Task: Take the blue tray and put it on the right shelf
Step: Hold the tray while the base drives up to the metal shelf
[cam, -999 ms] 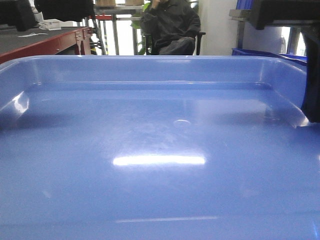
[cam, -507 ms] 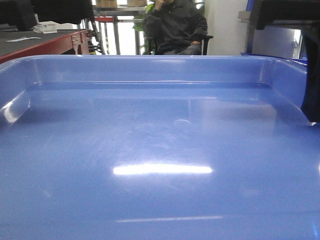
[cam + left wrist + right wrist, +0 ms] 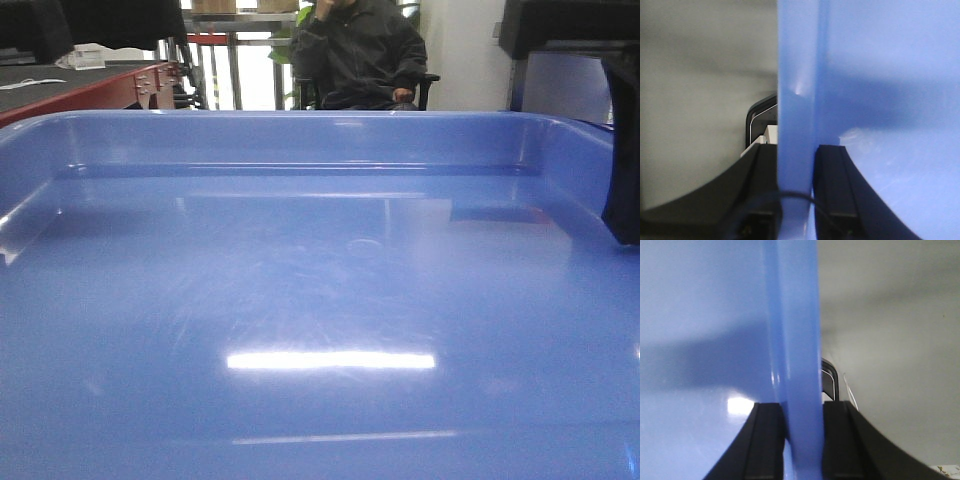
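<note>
The blue tray (image 3: 320,300) fills the front view, glossy and empty, held level. My left gripper (image 3: 796,150) is shut on its left rim, one black finger on each side of the wall. My right gripper (image 3: 802,407) is shut on its right rim in the same way. In the front view, the right gripper's black finger (image 3: 625,150) shows over the tray's right edge. The tray also shows in the left wrist view (image 3: 880,75) and the right wrist view (image 3: 700,300). A grey upright and pale steel panel (image 3: 555,85), part of the right shelf, stand beyond the tray's far right corner.
A dark-topped table with a red edge (image 3: 90,85) stands far left. A person in dark clothes (image 3: 365,50) sits on a chair straight ahead. Dark arm parts (image 3: 570,25) hang at the top corners. Grey floor (image 3: 700,90) lies under the tray.
The background behind the tray has slid to the right: the seated person and the steel upright moved rightward. The tray stays in both grippers, and the light reflection on it has drifted nearer.
</note>
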Controlling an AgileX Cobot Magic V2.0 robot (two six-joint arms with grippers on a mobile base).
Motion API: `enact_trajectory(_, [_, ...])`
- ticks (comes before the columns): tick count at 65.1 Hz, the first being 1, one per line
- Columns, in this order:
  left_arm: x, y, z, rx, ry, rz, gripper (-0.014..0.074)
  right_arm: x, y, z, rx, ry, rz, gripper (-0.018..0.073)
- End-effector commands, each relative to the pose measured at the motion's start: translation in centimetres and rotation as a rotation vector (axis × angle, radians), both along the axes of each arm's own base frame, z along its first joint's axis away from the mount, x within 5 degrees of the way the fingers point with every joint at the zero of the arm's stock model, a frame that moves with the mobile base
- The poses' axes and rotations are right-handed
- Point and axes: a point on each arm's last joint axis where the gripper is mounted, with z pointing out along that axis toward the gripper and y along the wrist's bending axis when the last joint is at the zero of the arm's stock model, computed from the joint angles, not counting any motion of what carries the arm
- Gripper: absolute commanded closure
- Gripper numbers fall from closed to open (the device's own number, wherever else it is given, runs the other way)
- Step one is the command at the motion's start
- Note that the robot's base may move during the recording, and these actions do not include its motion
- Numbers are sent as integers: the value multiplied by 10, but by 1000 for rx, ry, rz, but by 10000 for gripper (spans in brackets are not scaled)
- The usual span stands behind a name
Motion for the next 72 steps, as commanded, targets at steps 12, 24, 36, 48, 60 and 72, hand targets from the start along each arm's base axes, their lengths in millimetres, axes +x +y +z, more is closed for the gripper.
enact_trajectory(12, [-1,1,10,-20,-33,-3,559,2,-2,15,35,-80,-4,294])
enact_trajectory(24, [-1,1,10,-20,-33,-3,559,2,-2,15,35,-80,-4,294])
enact_trajectory(36, [-1,1,10,-20,-33,-3,559,2,-2,15,35,-80,-4,294])
enact_trajectory(48, [-1,1,10,-20,-33,-3,559,2,-2,15,35,-80,-4,294])
enact_trajectory(60, [-1,1,10,-20,-33,-3,561,2,-2,15,35,-80,-4,294])
enact_trajectory(72, [-1,1,10,-20,-33,-3,562,2,-2,15,35,-80,-4,294])
